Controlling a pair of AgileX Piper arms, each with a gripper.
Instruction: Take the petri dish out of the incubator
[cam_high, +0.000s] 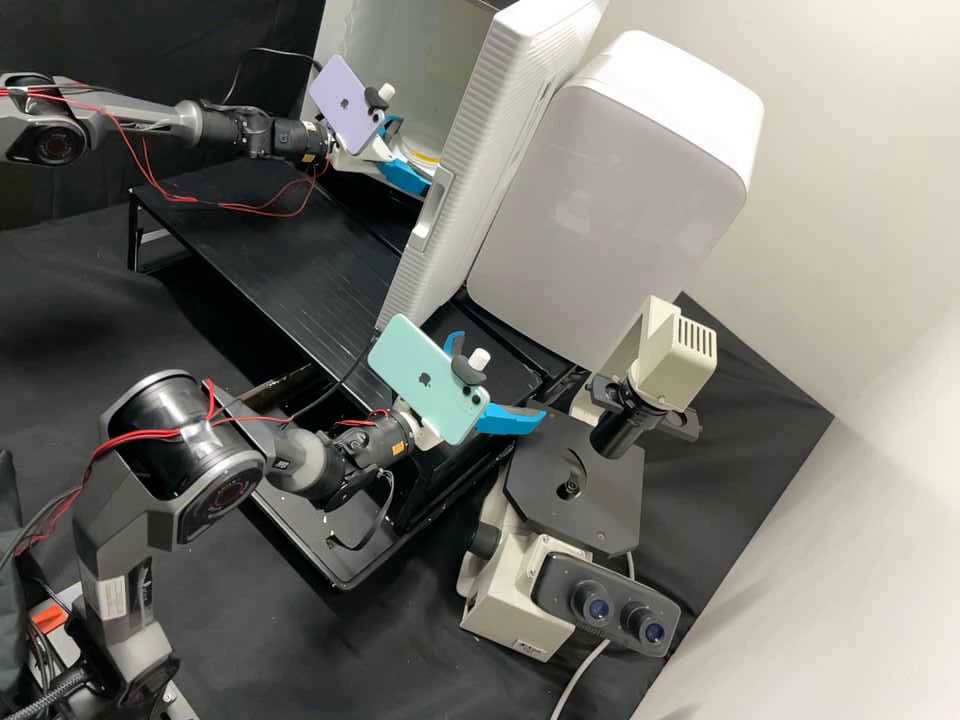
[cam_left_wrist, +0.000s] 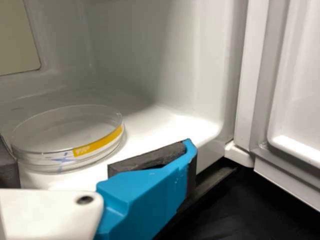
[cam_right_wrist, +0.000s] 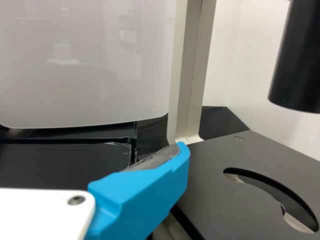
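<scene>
A clear petri dish (cam_left_wrist: 67, 135) with a yellow label lies on the white floor inside the incubator (cam_left_wrist: 165, 65). The incubator's ribbed door (cam_high: 485, 160) stands open. My left gripper (cam_left_wrist: 95, 150) is at the chamber mouth and open, its blue finger (cam_left_wrist: 150, 190) with a grey pad (cam_left_wrist: 6, 170) short of the dish. In the high view the left gripper (cam_high: 402, 152) is at the incubator mouth, with the dish (cam_high: 422, 156) just beyond it. My right gripper (cam_high: 515, 415) hangs open and empty beside the microscope stage (cam_right_wrist: 240, 170).
A black raised shelf (cam_high: 290, 250) runs in front of the incubator. A large white housing (cam_high: 620, 180) stands right of the door. The microscope (cam_high: 570, 560), with its head (cam_high: 670, 360), sits at the front right. The incubator's door frame (cam_left_wrist: 260, 100) is close beside the left gripper.
</scene>
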